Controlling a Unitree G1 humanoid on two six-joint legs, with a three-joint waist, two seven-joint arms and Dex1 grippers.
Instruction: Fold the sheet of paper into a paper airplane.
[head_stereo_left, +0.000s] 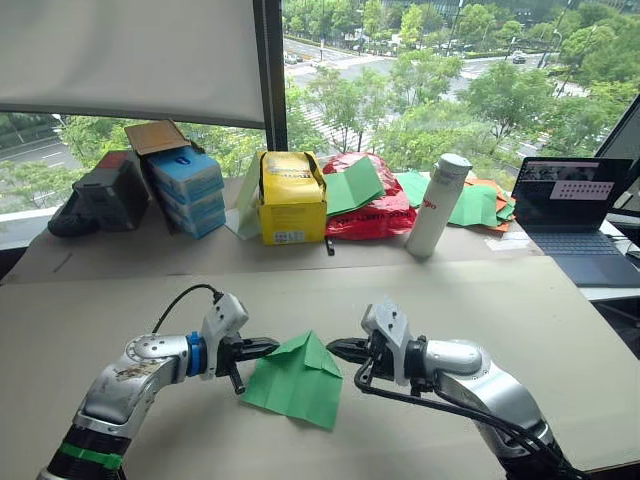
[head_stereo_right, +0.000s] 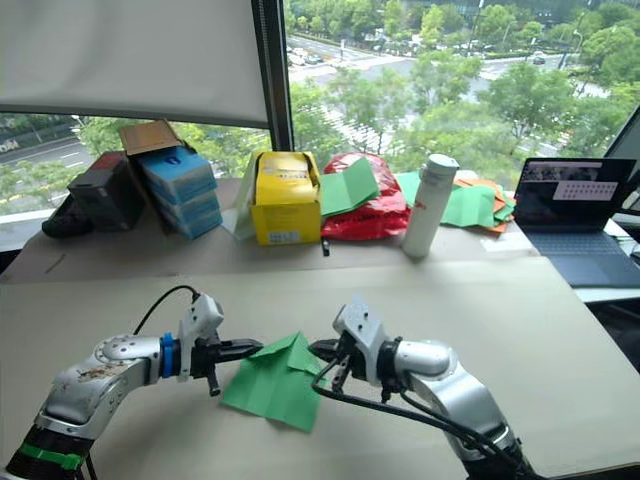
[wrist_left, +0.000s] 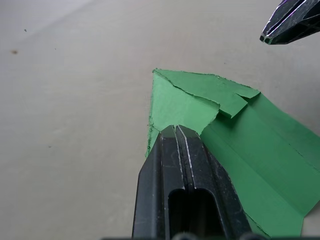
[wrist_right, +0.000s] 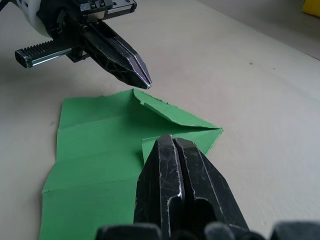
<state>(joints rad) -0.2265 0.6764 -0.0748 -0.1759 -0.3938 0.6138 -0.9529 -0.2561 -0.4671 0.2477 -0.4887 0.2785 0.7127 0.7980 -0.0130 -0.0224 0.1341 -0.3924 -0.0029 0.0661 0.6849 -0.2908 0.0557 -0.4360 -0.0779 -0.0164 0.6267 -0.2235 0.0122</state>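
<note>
Over on the left, the left gripper (head_stereo_left: 268, 348) has its two black fingers pressed together at the left corner of the bright green, creased sheet of paper (head_stereo_left: 297, 381), moving just above that folded flap rather than lifting it, though whether paper is nipped between the tips I cannot tell. The sheet lies near the front edge of the beige table (head_stereo_left: 120, 300), between the two arms, its far end already folded into a point with both corner flaps turned in, so I judge the nose folds are done and the lengthwise fold is what remains. To its right, the right gripper (head_stereo_left: 338, 349) is likewise closed, tips at the opposite flap, moving above the paper. Along the back of the table, from the left: a stack of blue boxes (head_stereo_left: 188, 190), a yellow carton (head_stereo_left: 291, 197) whose print is too small to read, a red plastic bag (head_stereo_left: 372, 215) with loose green sheets (head_stereo_left: 354, 186), a white bottle (head_stereo_left: 438, 205) with red lettering I cannot make out, and an open dark laptop (head_stereo_left: 575, 215).
</note>
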